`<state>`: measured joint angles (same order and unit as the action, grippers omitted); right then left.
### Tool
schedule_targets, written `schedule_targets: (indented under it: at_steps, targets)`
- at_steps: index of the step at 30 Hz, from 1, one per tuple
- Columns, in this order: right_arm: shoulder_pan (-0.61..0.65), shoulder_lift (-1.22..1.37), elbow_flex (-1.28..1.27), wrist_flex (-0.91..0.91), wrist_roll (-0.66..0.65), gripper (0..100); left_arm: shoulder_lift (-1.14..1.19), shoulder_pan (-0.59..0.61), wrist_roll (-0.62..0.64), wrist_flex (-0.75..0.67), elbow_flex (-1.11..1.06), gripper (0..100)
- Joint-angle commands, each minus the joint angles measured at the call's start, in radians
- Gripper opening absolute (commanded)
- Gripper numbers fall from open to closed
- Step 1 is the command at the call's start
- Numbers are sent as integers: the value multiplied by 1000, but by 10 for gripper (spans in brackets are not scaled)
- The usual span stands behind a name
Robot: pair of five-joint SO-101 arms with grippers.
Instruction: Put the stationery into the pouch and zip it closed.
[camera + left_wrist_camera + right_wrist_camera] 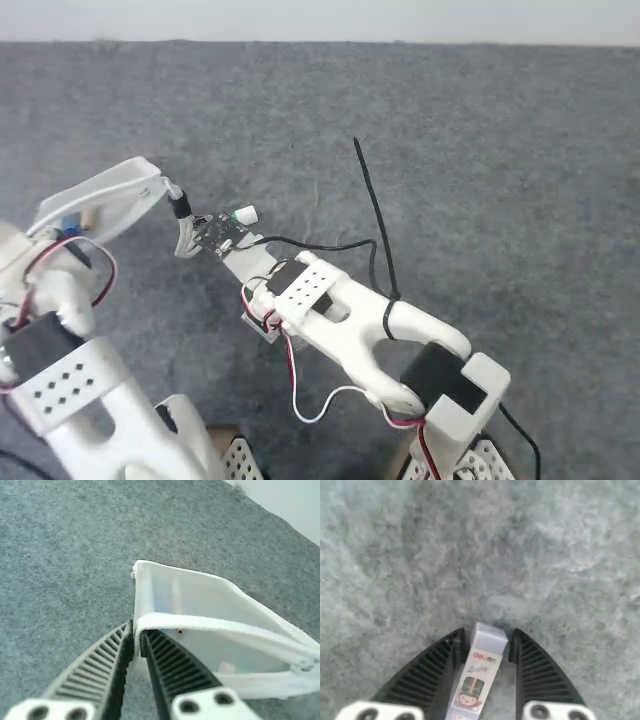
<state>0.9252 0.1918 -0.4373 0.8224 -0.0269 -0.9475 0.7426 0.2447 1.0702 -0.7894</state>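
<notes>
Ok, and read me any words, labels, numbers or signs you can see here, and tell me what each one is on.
Eraser sleeve, between the right gripper's fingers: a small red logo, reading "deli".
Same sleeve, under the logo: a faint line of script above a cartoon figure, blurred and unreadable.
Pouch, pinched at its edge by the left gripper: no print.

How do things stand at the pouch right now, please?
Left hand shut on pouch rim. Right hand straddling eraser, grip unconfirmed. Pouch open, eraser not yet in.
</notes>
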Motion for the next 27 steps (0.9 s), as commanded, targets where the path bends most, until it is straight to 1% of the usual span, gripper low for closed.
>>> schedule_targets:
  at_steps: [1, 2, 5, 7, 10, 18, 23, 27]
  targets:
    - [1, -5, 43, -5, 5, 128, 2, 6, 15, -32, 51, 13]
    - [1, -5, 40, -4, 5, 108, 2, 6, 15, -32, 51, 13]
    - [1, -13, 38, -4, 8, 0, 2, 6, 15, -32, 50, 13]
    - [1, -13, 38, 19, 11, 24, 2, 6, 15, -31, 50, 13]
    - [5, -16, 38, 53, 12, 4, 2, 6, 15, -29, 50, 13]
    - [7, -133, 37, 163, 15, 6, 2, 3, 15, -28, 50, 13]
    - [8, -237, 37, 222, 15, 6, 2, -63, 11, -31, 30, 13]
    - [8, -335, 37, 254, 14, 6, 2, -81, 11, -28, 28, 13]
